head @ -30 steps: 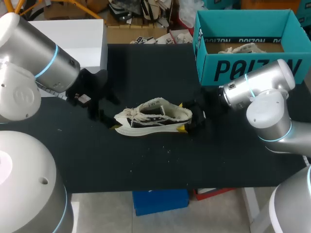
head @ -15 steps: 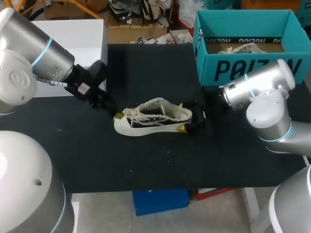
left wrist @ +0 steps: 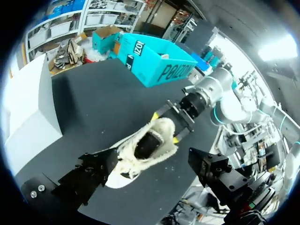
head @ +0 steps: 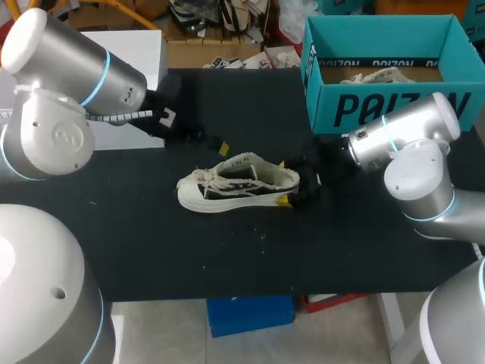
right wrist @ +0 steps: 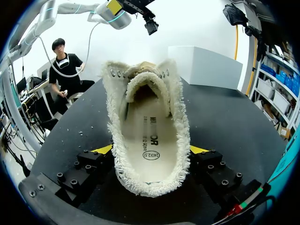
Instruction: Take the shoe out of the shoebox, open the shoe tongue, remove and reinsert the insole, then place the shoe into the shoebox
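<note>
Head view: right gripper (head: 283, 183) clamps the shoe (head: 231, 187) heel on the table (head: 227, 258).

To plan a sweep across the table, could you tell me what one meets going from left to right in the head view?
white box → shoe → shoebox

This looks like a robot lab to me: my left arm (head: 76, 83) and right arm (head: 409, 144) are mounted at a black table (head: 227, 258) holding a shoe (head: 239, 186), a shoebox (head: 379, 106) and a white box (head: 129, 49).
</note>
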